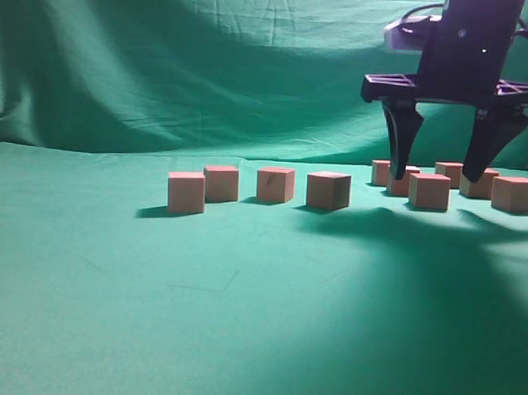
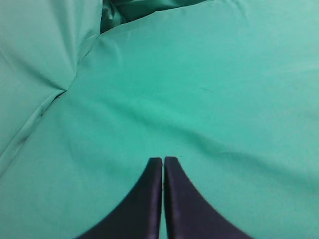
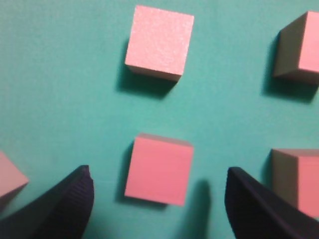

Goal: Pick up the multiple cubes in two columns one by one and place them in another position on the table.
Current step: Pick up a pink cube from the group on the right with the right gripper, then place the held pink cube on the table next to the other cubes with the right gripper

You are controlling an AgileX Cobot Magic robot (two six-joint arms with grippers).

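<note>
Cubes (image 1: 429, 191) on table (image 1: 243, 292); right claw (image 1: 445, 160) spread wide, pointing down above them; left claw (image 2: 163, 164) clenched.

Four cubes (image 1: 257, 188) in row at table (image 1: 199, 317) centre; six clustered right.

The exterior view is rather dim and a little soft. The right gripper (image 1: 445, 165) is dark purple, with its joints and edges visible. Under and before it a wide dark shadow lies on the table (image 1: 156, 315), and the cloth far from it is brighter. The cubes (image 1: 186, 193) away from the gripper throw short shadows to their left.

In the right wrist view the light is strong and flat. The pink cube (image 3: 159, 169) between the fingers (image 3: 65, 204) looks blurred, with a dark shadow at its left and lower side. The fingers are out of focus.

In the left wrist view the cloth is evenly bright, with soft shadows in the folds beyond the closed left gripper (image 2: 163, 172).
</note>
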